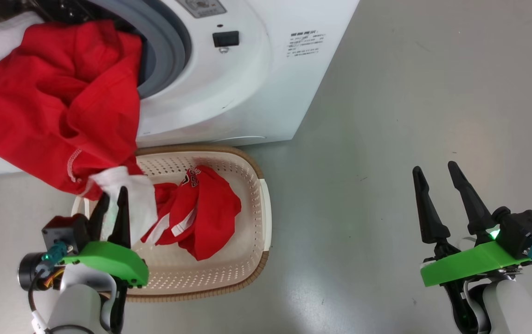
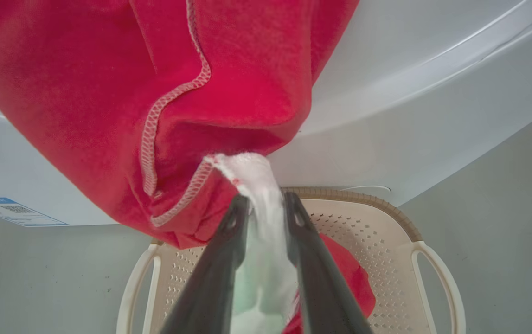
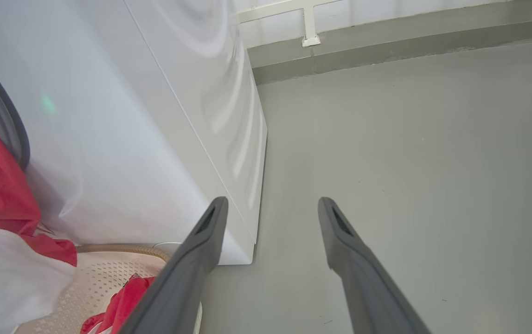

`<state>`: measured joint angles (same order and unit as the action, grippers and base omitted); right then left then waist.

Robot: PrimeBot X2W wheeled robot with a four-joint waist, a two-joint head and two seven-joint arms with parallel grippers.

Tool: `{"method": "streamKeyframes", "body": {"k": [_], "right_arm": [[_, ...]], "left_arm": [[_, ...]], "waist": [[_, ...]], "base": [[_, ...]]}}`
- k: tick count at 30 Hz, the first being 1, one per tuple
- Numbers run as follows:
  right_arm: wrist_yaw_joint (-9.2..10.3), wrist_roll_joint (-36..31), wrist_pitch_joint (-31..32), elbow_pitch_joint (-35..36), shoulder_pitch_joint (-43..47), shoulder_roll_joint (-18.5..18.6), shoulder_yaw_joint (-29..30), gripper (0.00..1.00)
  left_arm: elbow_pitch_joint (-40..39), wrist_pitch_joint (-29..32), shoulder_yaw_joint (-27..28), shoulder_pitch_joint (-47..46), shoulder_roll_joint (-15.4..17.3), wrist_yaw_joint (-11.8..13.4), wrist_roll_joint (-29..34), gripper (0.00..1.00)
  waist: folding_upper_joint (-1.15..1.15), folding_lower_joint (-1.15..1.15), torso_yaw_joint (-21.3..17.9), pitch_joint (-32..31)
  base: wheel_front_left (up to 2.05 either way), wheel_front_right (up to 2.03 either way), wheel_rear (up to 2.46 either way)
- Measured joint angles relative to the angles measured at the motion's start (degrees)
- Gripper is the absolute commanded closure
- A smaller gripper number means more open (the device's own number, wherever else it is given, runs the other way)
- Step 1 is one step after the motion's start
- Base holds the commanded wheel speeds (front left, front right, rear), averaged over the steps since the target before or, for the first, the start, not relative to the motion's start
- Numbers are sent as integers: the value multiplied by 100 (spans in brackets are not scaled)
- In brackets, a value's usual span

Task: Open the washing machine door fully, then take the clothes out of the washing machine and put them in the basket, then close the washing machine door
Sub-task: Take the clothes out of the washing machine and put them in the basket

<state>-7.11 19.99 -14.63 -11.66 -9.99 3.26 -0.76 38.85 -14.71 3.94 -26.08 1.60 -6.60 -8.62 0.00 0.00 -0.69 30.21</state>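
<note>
Clothes (image 1: 57, 106), soft red knit with white-stitched hems, hanging from the washing machine (image 1: 228, 93) at upper left over the perforated cream basket (image 1: 266, 208), white panel in the slightly parted left tool (image 1: 113, 191), hold uncertain, right tool (image 1: 434, 166) wide open, empty: unloading step, probably needing the rest dragged clear, then dropped.

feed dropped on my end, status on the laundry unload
Left gripper astride white hem of red garment, grip unclear. Right gripper open, empty. Garment hangs from washing machine over basket; second garment lies inside.
</note>
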Motion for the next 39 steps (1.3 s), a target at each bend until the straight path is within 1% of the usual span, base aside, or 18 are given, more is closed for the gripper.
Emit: {"method": "streamKeyframes", "body": {"k": [1,2,3,4,6,8,10,11,12,13,14,15,23,32,39], "right_arm": [[0,-1,0,0,-4,0,-3,0],[0,-1,0,0,-11,1,-4,0],[0,-1,0,0,-13,1,-5,0],[0,-1,0,-1,-13,1,-9,0],[0,-1,0,-1,-13,1,-10,0],[0,-1,0,-2,-13,1,-18,0],[0,-1,0,-2,-13,1,-18,0],[0,-1,0,-2,-13,2,-18,0],[0,-1,0,-2,-13,2,-18,0],[0,-1,0,-3,-13,3,-18,0],[0,-1,0,-4,-13,5,-18,0],[0,-1,0,-4,-13,7,-16,0],[0,-8,0,-15,-8,19,-14,0],[0,-37,0,-20,12,62,-10,0],[0,-37,0,-30,15,71,-8,0]], "left_arm": [[22,0,15,-15,-2,-1,13,55],[37,0,33,-26,-3,-1,26,52],[51,0,49,-27,-4,-1,46,37],[57,0,65,-27,-5,-3,53,32],[56,0,120,-27,-11,-7,53,39],[54,0,166,-27,-12,-7,53,38],[46,0,168,-27,-13,-8,53,27],[25,0,168,-27,-14,-8,52,25],[-5,0,167,-26,-14,-8,49,18],[-40,0,163,-25,-14,-8,47,15],[-79,0,160,-22,-14,-8,46,8],[-123,0,160,-21,-15,-9,45,6],[-654,0,155,138,-19,-45,-23,0],[-1519,0,208,464,-18,-42,-60,0],[-2137,0,249,925,-15,-22,-115,0]], "waist": [[0,0,-3,-3],[0,0,-5,-5],[0,0,-6,-12],[0,0,-6,-21],[0,0,-2,-38],[0,0,5,-50],[0,0,15,-61],[0,0,22,-67],[0,0,30,-75],[0,0,39,-86],[0,0,47,-98],[0,0,56,-111],[0,0,133,-228],[0,0,230,-349],[0,0,258,-417]], "base": [[0,0,0],[0,0,0],[0,0,0],[0,0,0],[0,0,0],[0,0,0],[0,0,0],[0,0,0],[0,0,0],[0,0,0],[0,0,0],[0,0,0],[0,0,0],[0,0,0],[0,0,0]]}}
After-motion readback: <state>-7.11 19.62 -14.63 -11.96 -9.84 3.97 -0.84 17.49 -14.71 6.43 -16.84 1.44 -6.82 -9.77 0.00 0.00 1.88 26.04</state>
